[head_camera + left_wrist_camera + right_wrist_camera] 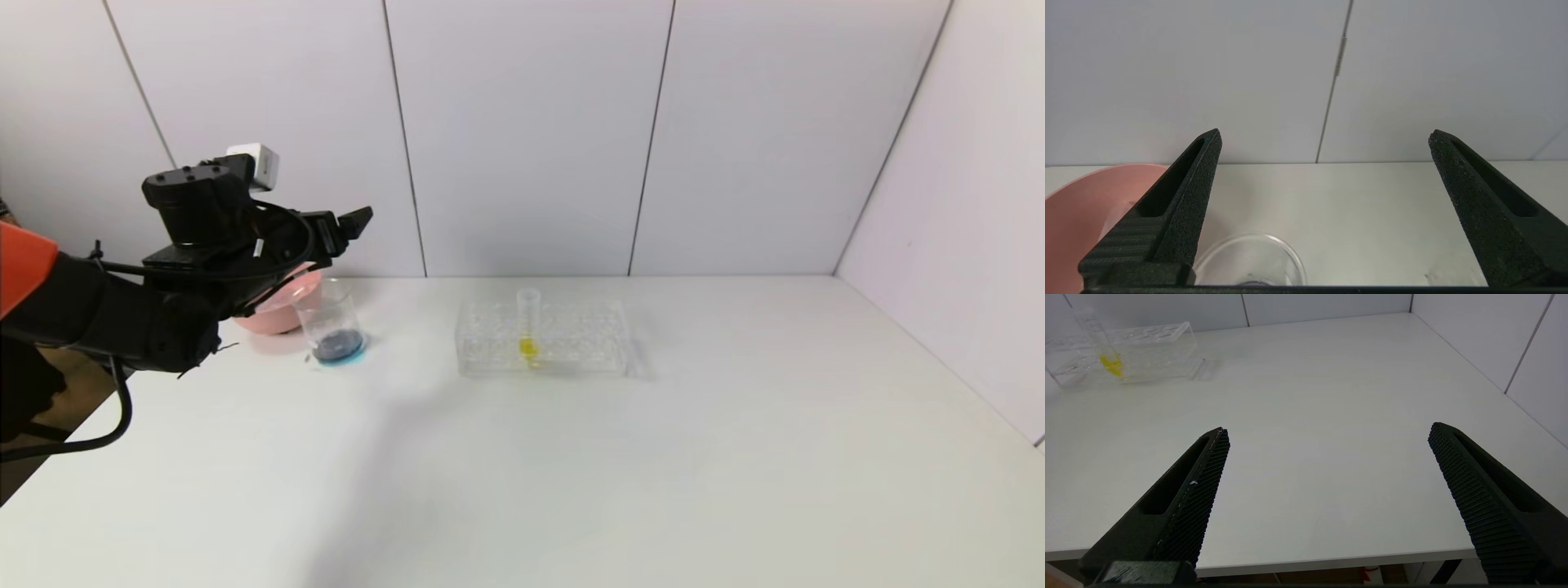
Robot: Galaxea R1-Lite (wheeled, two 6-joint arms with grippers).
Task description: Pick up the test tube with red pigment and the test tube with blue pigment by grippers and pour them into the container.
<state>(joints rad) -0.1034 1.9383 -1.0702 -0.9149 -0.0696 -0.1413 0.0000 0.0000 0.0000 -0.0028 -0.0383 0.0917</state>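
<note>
The container [331,322], a clear glass beaker, stands at the back left of the white table with dark blue liquid in its bottom. My left gripper [347,229] hangs open and empty above and just in front of it. In the left wrist view [1325,134] its jaws stand wide apart, with the beaker rim [1286,251] low between them. The test tube with red pigment and the test tube with blue pigment are out of view. My right gripper [1329,428] is open and empty over the table's near edge; it does not show in the head view.
A pink bowl [277,314] sits right behind the beaker, partly hidden by my left arm; it also shows in the left wrist view [1081,212]. A clear rack [571,339] at centre back holds one yellow-liquid tube [528,327]. The wall runs close behind them.
</note>
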